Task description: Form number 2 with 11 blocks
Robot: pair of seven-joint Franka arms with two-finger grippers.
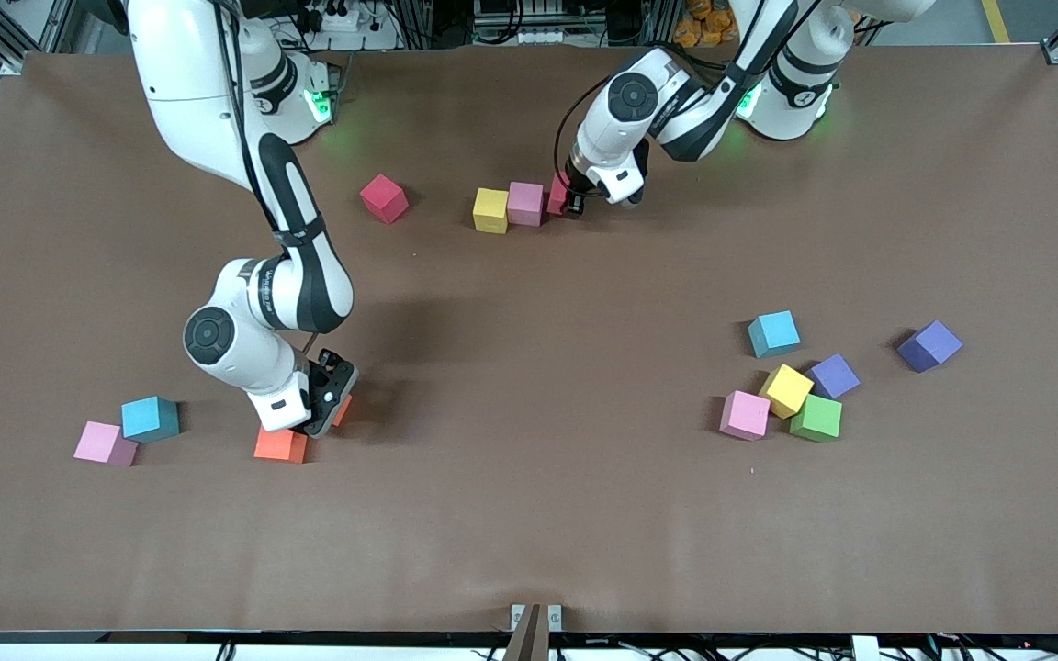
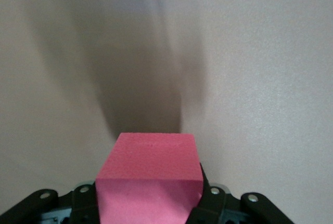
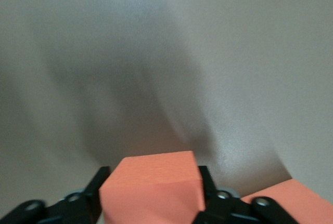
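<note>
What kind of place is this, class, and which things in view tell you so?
Probably a robotics lab: two arms work a brown table strewn with foam blocks, the left gripper gripping one and the right gripper closing on another, cables at the table's edge.

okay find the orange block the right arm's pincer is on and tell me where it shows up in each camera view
Front view: orange block mostly hidden under the right pincer, beside a second orange block.
Right wrist view: it fills the bottom centre, between the pincer's closing fingers.
Left wrist view: not in it; only a pink block.
Shared landmark: the second orange block, seen in the front and right wrist views.
</note>
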